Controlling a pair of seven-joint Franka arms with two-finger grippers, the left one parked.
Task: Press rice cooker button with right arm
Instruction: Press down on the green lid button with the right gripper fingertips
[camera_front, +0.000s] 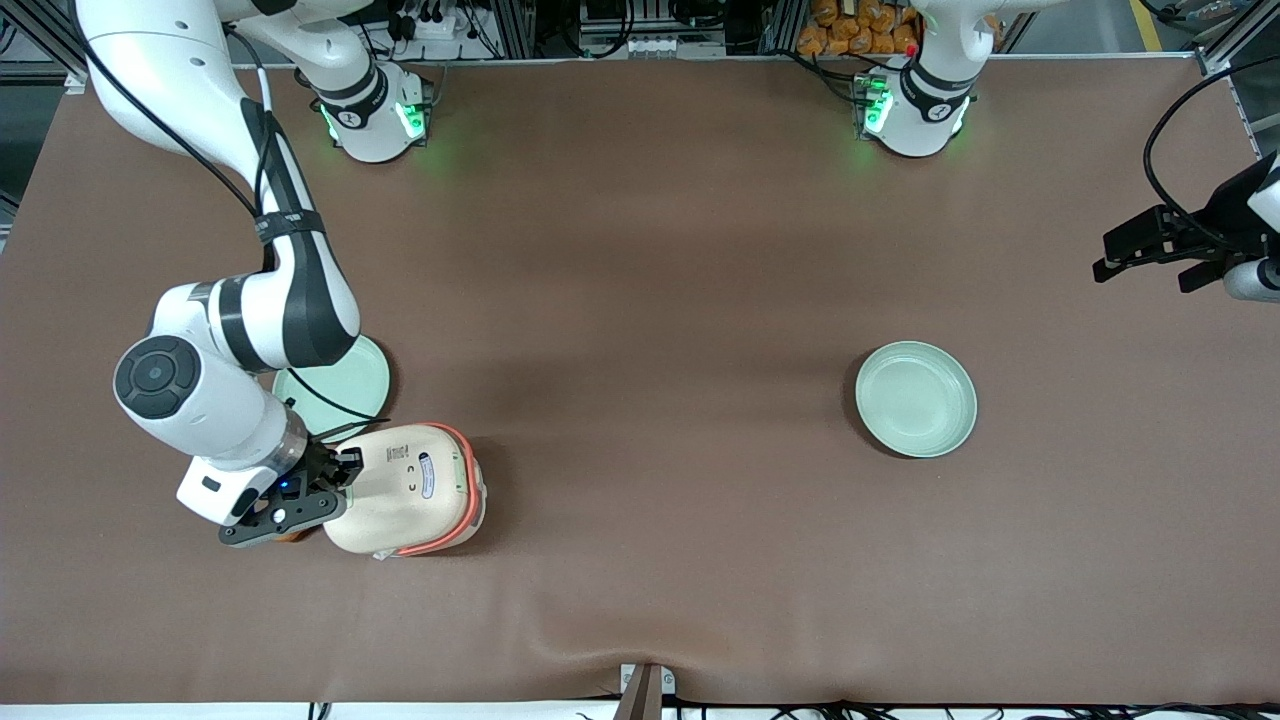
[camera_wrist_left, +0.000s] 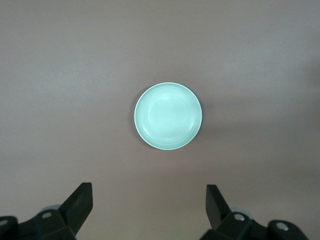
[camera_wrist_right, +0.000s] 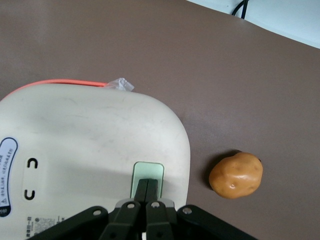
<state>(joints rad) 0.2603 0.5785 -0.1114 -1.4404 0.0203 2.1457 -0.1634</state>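
At the working arm's end of the table (camera_front: 640, 250), near the front camera, you have the rice cooker (camera_front: 405, 490) sitting on the brown cloth with its cream lid shut and its orange-red trim band showing along the edge. Your right arm (camera_front: 240, 330) reaches down over it, and the gripper (camera_wrist_right: 146, 192) has its two fingers pinched together with no gap, their tips resting on the pale green button (camera_wrist_right: 148, 179) at the lid's edge. A potato (camera_wrist_right: 236, 175) lies on the cloth just beside the cooker, apart from it; one green plate (camera_front: 335, 385) lies partly under the arm, farther from the front camera than the cooker, and a second plate (camera_front: 916, 398) sits well off toward the parked arm's end.
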